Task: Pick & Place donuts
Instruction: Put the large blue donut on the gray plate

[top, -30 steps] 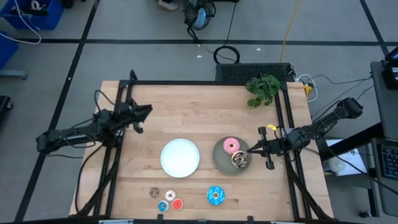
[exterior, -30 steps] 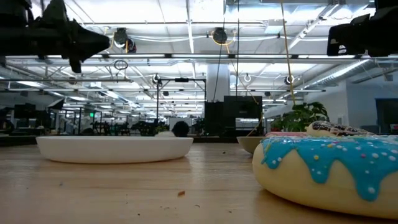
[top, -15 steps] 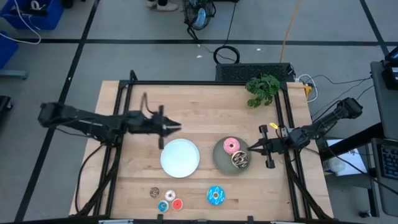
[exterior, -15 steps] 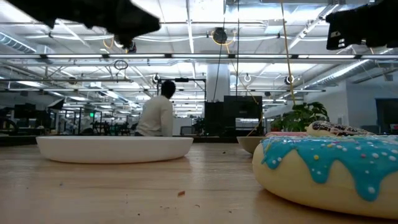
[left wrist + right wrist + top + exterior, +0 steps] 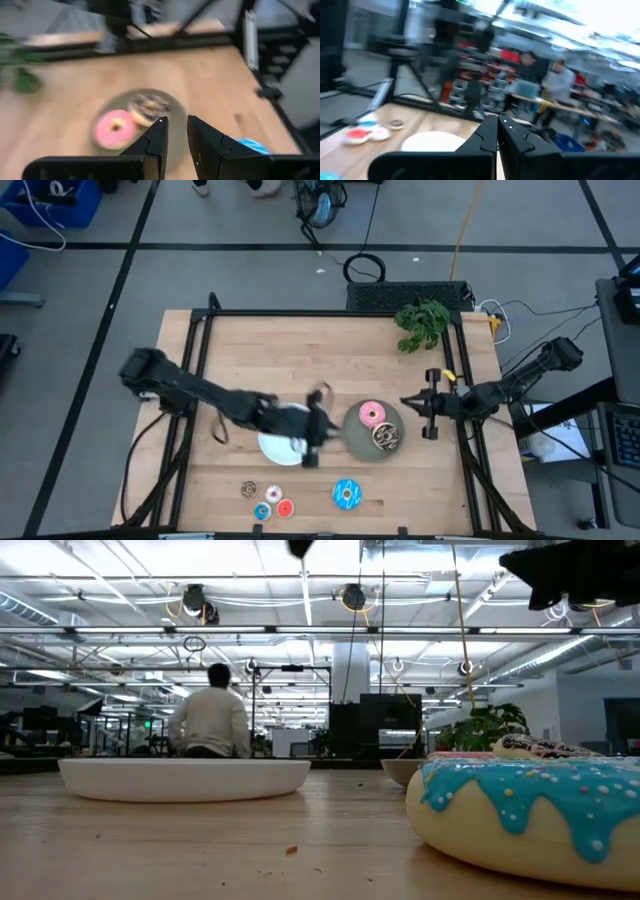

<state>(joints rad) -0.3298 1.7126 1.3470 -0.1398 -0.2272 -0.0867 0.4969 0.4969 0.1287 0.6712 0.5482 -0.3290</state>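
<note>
In the high view the pink donut (image 5: pixel 373 415) and the dark brown drizzled donut (image 5: pixel 385 437) lie on the grey plate (image 5: pixel 356 442). The blue sprinkled donut (image 5: pixel 346 494) lies flat on the table near its near edge. The mini brown (image 5: pixel 249 490), white (image 5: pixel 273 493), blue (image 5: pixel 262 511) and red (image 5: pixel 285 507) donuts lie left of it. My left gripper (image 5: pixel 322 423) hovers over the right rim of the white plate (image 5: pixel 280 448), pointing at the grey plate, with its fingers (image 5: pixel 160 131) a narrow gap apart. My right gripper (image 5: pixel 404 402) is shut and empty beside the grey plate's far right rim.
A green plant (image 5: pixel 422 323) sits at the table's far right corner. Black frame rails (image 5: pixel 200 360) run along the left, right and far sides. The white plate (image 5: pixel 185 778) holds nothing. A person (image 5: pixel 210 725) stands in the room behind; others show in the right wrist view.
My left arm has swung fast from the table's left edge toward the right and the near edge, and now reaches over the white plate toward the grey plate. My right gripper has drawn back from the dark brown donut, toward the far edge.
</note>
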